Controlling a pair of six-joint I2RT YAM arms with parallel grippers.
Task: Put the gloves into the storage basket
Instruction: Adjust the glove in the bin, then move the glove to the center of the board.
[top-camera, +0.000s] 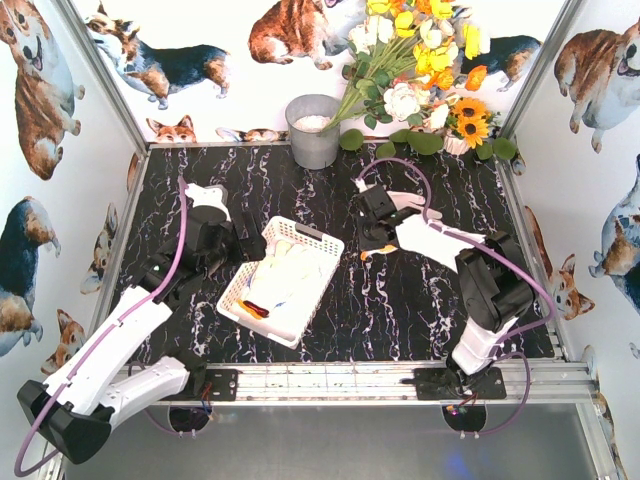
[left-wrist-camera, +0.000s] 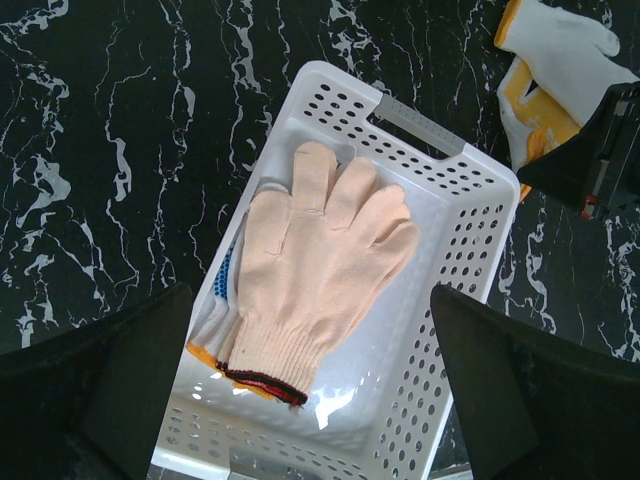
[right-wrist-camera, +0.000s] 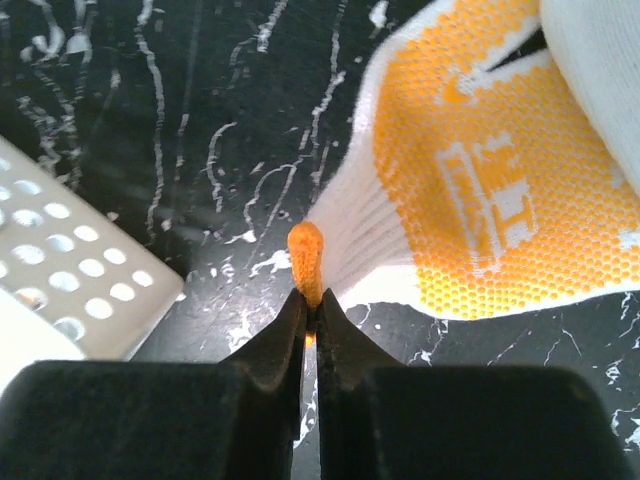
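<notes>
Near the middle of the black marbled worktop (top-camera: 420, 310), the basket (left-wrist-camera: 440, 150) is holding a cream glove (left-wrist-camera: 320, 260) that is lying flat on top of other gloves (left-wrist-camera: 215, 330). The left end effector (left-wrist-camera: 310, 300) is hanging over it with its jaws spread wide and nothing between them. Just right of the basket, the right end effector (right-wrist-camera: 310, 305) is pinching the orange edge of an orange-dotted glove (right-wrist-camera: 500, 190) that is lying on the worktop.

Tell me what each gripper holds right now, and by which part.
Right gripper pinches the orange-palmed glove by its orange cuff edge. Left gripper, open over the basket, holds nothing.
</notes>
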